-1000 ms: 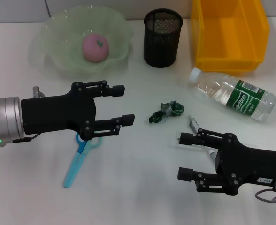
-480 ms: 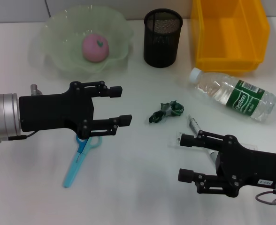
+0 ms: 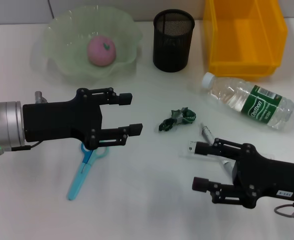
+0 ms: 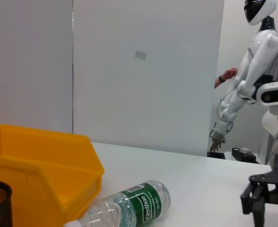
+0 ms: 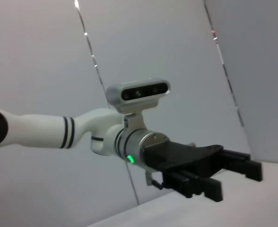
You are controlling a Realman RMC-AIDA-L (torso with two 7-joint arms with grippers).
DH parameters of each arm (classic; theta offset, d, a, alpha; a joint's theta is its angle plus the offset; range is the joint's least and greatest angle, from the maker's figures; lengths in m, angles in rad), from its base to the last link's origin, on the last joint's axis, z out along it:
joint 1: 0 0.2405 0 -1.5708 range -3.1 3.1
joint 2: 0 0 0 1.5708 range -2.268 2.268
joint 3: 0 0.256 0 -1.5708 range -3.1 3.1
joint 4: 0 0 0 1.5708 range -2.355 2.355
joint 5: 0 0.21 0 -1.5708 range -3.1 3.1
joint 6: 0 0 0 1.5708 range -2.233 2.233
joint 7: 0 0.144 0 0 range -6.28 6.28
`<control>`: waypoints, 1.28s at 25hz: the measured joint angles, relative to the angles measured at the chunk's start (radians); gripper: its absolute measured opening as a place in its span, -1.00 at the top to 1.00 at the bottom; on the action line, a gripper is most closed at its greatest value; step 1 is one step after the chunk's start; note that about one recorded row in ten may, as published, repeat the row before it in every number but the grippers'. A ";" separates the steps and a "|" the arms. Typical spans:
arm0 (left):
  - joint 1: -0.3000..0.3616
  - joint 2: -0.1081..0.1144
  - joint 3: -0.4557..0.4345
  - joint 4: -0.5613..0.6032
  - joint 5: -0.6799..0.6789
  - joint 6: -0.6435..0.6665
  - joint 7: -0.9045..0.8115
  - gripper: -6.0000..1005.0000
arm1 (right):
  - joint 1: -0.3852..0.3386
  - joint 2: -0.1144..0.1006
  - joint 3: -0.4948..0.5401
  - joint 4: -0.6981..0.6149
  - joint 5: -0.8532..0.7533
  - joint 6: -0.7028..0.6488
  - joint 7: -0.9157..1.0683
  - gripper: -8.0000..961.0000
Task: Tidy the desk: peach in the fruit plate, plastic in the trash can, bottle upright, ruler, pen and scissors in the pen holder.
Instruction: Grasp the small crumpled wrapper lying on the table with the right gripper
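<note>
on the white desk (image 3: 152,165) both grippers, left (image 3: 128,113) and right (image 3: 196,166), hover spread wide, holding nothing

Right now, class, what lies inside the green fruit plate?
A pink peach sits inside the fruit plate. The plate floor beneath the peach is covered.

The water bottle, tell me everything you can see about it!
The water bottle is clear plastic with a white cap and a green label with white lettering. It lies on its side on the white desk, not standing up yet. Its cap points toward the black mesh pen holder, and its neck end sits just in front of the yellow bin. It looks empty or nearly so. Only the desk touches it; both grippers are away from it.
</note>
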 joint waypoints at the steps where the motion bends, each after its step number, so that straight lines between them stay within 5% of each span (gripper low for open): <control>1: 0.000 0.000 0.000 -0.001 0.000 0.000 0.001 -0.39 | -0.001 -0.001 0.009 -0.003 0.000 -0.001 0.005 -0.62; 11: -0.003 0.000 0.000 -0.002 0.000 -0.006 0.001 -0.39 | -0.020 -0.003 0.101 -0.202 0.000 -0.064 0.199 -0.62; 20: -0.007 -0.002 0.000 -0.002 0.000 -0.008 0.002 -0.39 | 0.017 -0.011 0.103 -0.617 -0.031 -0.043 0.667 -0.62; 24: -0.009 -0.002 0.000 0.003 0.000 -0.010 0.002 -0.39 | 0.085 -0.030 -0.016 -0.839 -0.166 -0.025 0.930 -0.62; 32: -0.017 -0.003 0.007 0.005 0.000 -0.010 0.003 -0.39 | 0.256 -0.059 -0.218 -0.881 -0.377 0.008 1.129 -0.62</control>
